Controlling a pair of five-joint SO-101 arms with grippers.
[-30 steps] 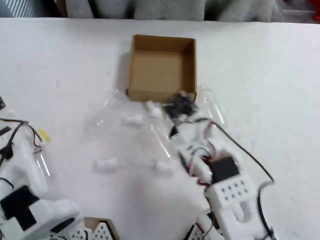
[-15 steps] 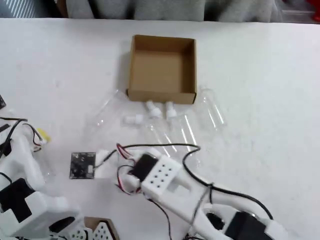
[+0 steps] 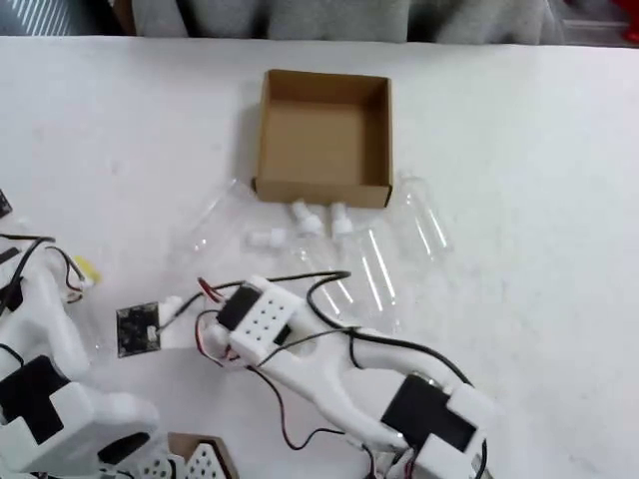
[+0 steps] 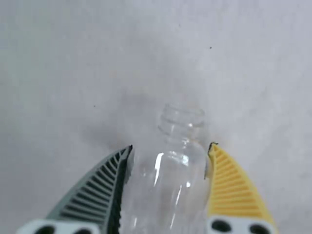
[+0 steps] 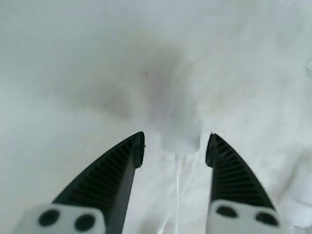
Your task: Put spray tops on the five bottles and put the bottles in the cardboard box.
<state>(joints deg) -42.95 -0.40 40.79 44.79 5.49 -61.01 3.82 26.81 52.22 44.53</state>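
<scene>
White table (image 3: 539, 150) — left gripper (image 4: 171, 146) grips bottle (image 4: 170, 183), right gripper (image 5: 176, 135) spread astride spray top (image 5: 178, 122).

Brown cardboard box (image 3: 324, 135) on a white table (image 3: 539, 150)
The bottle (image 4: 175, 175) is seen clear, the spray top (image 5: 179, 134) white. The left gripper (image 4: 170, 147) is ribbed, grey-green on one finger and yellow on the other; the right gripper (image 5: 175, 136) is ribbed in black. The right arm (image 3: 319, 374) is white, strung with red and black wires (image 3: 300, 280)
</scene>
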